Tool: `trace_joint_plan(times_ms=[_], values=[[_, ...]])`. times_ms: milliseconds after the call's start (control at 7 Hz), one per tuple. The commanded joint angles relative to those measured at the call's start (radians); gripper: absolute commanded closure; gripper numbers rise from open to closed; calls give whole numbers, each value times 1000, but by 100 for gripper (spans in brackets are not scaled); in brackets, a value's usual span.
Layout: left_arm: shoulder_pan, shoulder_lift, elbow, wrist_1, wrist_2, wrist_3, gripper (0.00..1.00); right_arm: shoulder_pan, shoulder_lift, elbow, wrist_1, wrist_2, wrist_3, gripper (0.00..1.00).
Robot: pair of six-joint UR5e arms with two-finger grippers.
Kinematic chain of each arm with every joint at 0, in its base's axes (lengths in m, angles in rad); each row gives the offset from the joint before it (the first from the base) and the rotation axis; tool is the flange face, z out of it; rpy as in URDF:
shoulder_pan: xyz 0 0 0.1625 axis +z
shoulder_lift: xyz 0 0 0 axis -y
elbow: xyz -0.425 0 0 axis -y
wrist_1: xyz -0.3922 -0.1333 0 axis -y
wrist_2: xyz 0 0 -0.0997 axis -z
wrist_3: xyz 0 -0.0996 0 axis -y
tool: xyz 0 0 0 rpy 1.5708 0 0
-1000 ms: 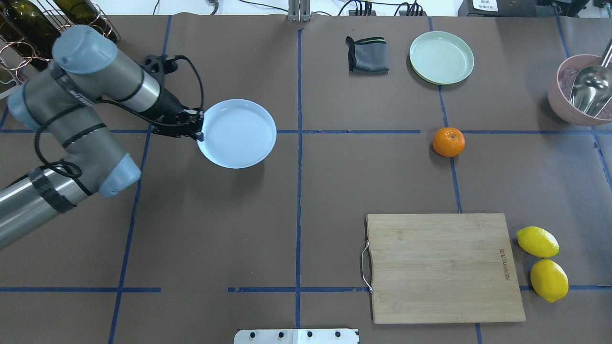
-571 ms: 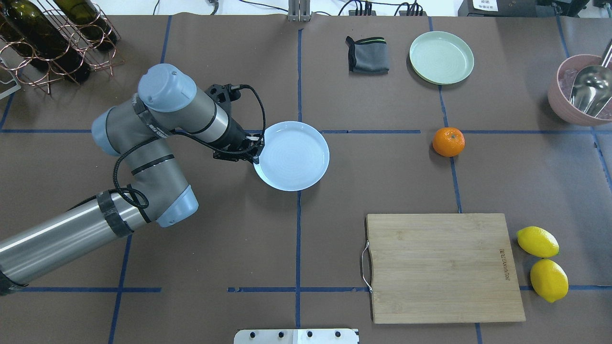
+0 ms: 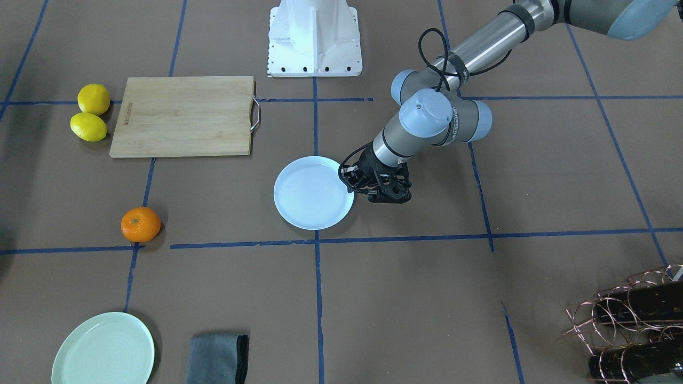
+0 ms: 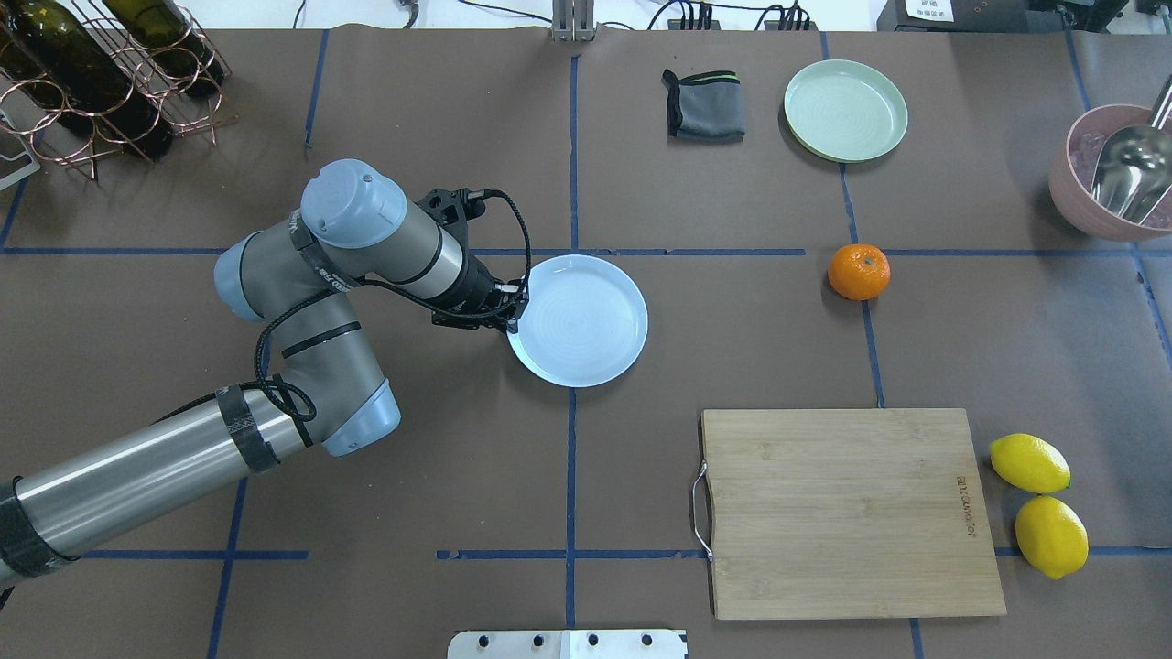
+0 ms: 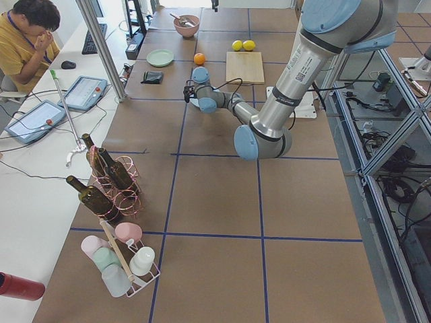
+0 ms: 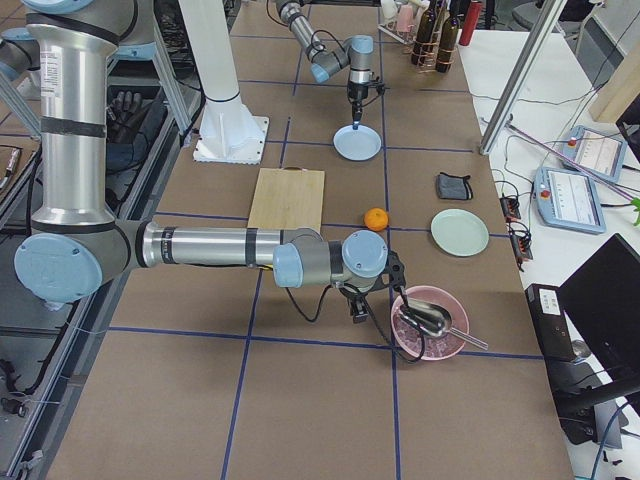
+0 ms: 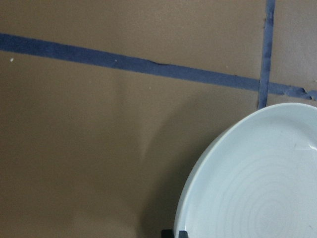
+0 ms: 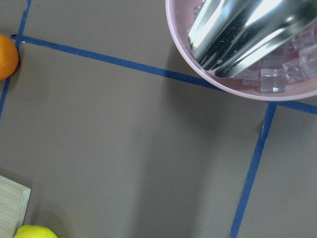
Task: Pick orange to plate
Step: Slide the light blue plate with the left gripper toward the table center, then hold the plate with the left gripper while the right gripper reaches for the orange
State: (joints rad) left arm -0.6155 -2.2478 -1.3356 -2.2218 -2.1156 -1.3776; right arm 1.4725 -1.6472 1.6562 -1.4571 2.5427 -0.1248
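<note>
1. The cutting board [image 4: 847,513] is showing a burned-in mark near one edge, too small to read.
2. The pink bowl [image 4: 1071,206] is holding a metal scoop [image 4: 1131,174] and clear cubes [image 8: 272,79].
3. The left end effector [image 4: 513,316] is pinching the plate [image 4: 586,320] by its rim.
4. The orange [image 4: 859,272] is sitting on the counter [image 4: 412,476], well apart from the plate.
5. The right end effector [image 6: 357,310] is hovering beside the pink bowl; whether it is open or closed cannot be told.

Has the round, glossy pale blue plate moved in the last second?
Yes. The plate moved rightward, overhead view, now straddling the vertical blue tape line.
</note>
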Motion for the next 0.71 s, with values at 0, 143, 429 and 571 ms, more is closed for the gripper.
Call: trace_joint_plan(times_ms=[0, 143, 429, 571], values=[[-7, 1, -45, -21, -1, -4, 41, -93, 21, 1, 87, -9, 105, 0], [-19, 23, -104, -22, -1, -6, 39, -189, 71, 2, 168, -68, 211, 0], [-15, 47, -134, -22, -1, -52, 38, -364, 204, 7, 294, -192, 706, 0], [-16, 48, -136, -22, -1, -51, 38, -439, 254, 7, 294, -266, 809, 0]])
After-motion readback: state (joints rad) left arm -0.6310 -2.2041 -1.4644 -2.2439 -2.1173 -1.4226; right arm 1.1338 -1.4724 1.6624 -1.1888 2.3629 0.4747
